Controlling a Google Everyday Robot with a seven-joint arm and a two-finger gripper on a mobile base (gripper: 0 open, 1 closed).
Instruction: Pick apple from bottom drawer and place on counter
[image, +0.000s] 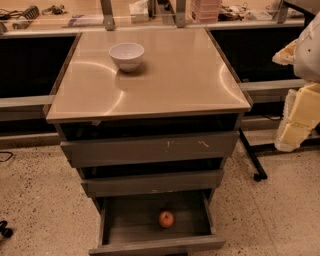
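Note:
The apple (166, 218) is small and red. It lies on the dark floor of the bottom drawer (155, 245), which is pulled open, near its middle. The two taller drawers above stand slightly ajar. The counter (170, 80) is the glossy beige top of the cabinet. My gripper (295, 120) hangs at the right edge of the view, beside the cabinet's right side, well above counter height. It is well above and to the right of the apple and holds nothing that I can see.
A white bowl (126, 55) stands at the counter's back left. A long cluttered bench (150, 12) runs behind the cabinet. A black table leg with a caster (256, 170) stands to the right of the drawers. Speckled floor surrounds the cabinet.

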